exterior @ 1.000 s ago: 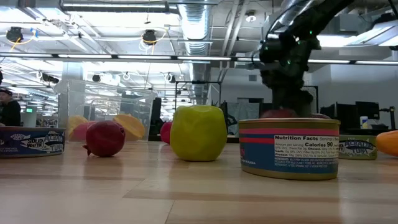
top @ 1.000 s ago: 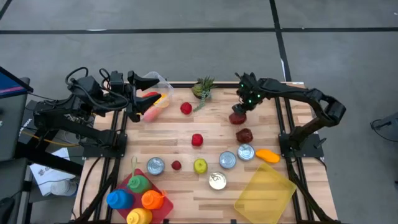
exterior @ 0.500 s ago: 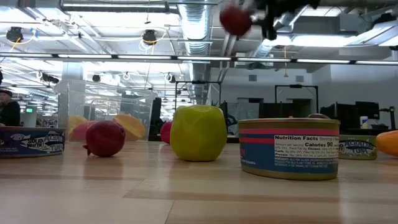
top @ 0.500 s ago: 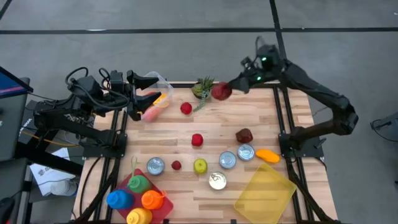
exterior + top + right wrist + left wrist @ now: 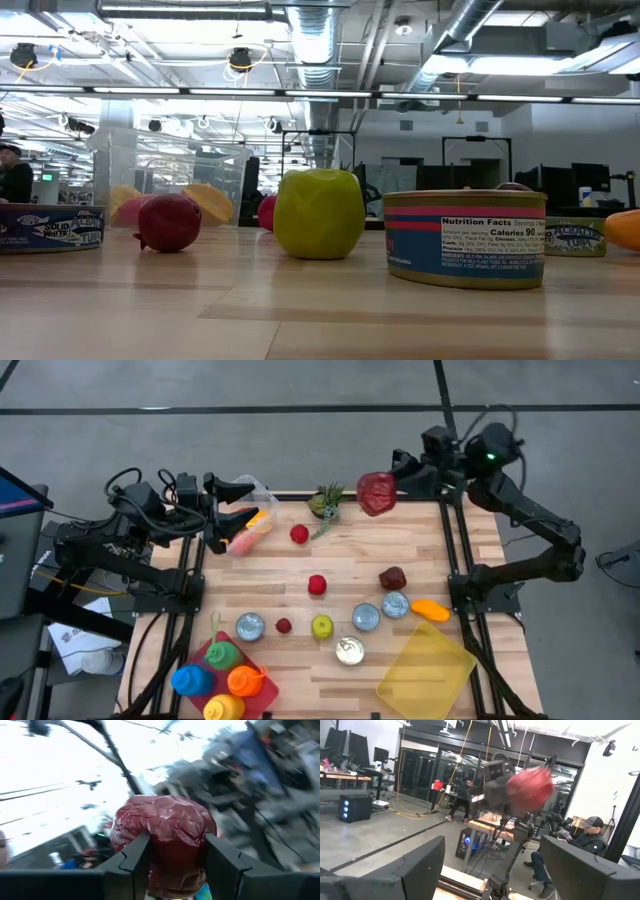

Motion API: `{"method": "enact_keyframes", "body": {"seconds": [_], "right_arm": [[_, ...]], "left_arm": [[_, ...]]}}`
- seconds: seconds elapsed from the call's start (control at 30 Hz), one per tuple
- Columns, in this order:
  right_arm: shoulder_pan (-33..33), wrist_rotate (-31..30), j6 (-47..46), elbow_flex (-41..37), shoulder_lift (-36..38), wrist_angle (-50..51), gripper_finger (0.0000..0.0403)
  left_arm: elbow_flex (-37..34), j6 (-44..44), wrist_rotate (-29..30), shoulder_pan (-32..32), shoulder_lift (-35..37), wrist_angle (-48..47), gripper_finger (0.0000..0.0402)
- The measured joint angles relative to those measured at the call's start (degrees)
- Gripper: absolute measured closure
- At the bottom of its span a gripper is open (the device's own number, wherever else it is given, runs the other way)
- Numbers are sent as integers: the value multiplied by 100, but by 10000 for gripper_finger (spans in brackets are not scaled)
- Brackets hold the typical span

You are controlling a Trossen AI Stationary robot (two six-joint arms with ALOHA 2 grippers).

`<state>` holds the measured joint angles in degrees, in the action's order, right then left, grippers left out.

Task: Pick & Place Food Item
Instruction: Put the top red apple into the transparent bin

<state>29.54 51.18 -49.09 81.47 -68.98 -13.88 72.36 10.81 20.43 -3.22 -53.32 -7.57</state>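
I am holding a dark red fruit [image 5: 376, 493] in my right hand [image 5: 392, 484], raised high above the far edge of the table [image 5: 420, 545]. My two fingers [image 5: 131, 862] are pinching it at its widest part, one on each side, and the fruit is bulging out past my fingertips and above them, so I am gripping only its lower middle. Its skin looks glossy and a little lumpy, with bright highlights, so I am judging it to be a smooth plastic or rubbery toy fruit: light, fairly firm, not fragile, but slick enough to turn or slide between flat pads. The arm is stretched out and swinging, which is where a loose grip would probably be showing up, so I am keeping the pinch across the middle rather than toward the rounded end.

Below and toward me from the hand, the yellow tray [image 5: 425, 667] is sitting well away at the near corner, with cans [image 5: 395, 604] and an orange piece [image 5: 430, 610] lying between. A similar dark red fruit [image 5: 392, 577] is resting on the table nearer to me.

My left hand [image 5: 238, 506] is waiting with its fingers spread wide at the far left corner, just beside a clear bin of food [image 5: 250, 530].
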Motion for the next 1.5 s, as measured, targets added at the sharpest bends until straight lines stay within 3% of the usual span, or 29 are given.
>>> {"method": "enact_keyframes", "body": {"seconds": [0.1,0.23,0.5,0.67,0.87,1.1,1.27,1.5], "right_arm": [[-176,-5,-180,4,-64,-582,257],[-263,-154,-63,2,-171,-419,257],[-291,-321,-50,0,-704,-320,257],[-291,-310,-91,-2,-962,-330,257],[-291,-284,-11,-2,-1107,-313,257],[-287,-306,200,-2,-1101,-327,257],[-287,-310,277,-2,-1101,-329,257],[-328,-343,320,-2,-1101,-329,257]], "left_arm": [[0,-4,0,0,-2,3,82],[0,-554,-1,0,-175,316,82],[-4,-4403,169,63,-1400,990,82],[-11,-5658,522,63,-1923,1387,82],[-7,-5701,693,70,-1816,2007,82],[0,-4987,-272,348,-1692,1934,82],[0,-3664,-1253,630,-1729,2129,82],[0,-3407,-1663,716,-1721,2542,82]]}}
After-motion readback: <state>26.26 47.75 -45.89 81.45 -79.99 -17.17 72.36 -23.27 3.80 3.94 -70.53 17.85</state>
